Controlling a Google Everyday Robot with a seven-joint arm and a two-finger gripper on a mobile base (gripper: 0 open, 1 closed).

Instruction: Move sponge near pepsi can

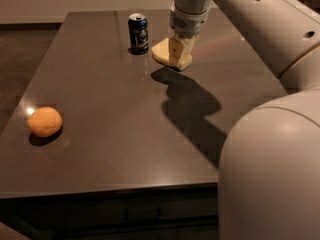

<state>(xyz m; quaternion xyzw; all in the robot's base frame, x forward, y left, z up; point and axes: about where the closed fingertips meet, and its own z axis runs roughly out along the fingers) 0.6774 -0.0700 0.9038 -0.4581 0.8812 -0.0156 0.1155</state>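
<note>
Dark polished desk fills most of the view, with a pale wall behind it. Far to the left of the gripper and well nearer the front edge lies an orange, which is no part of this job. Just left of the gripper, and slightly behind it, the pepsi can stands upright with its logo facing the front. The gripper comes straight down from the arm and is closed on the sponge, its fingers pinching the right half of the block. The sponge hangs low over the desk, near the can but not touching it; whether its underside rests on the surface I cannot tell. Its long axis runs roughly left to right, and the free end points toward the can. The carry looks all but finished. What seems to remain is to set the sponge flat, let it go, and lift straight up without knocking the can.
</note>
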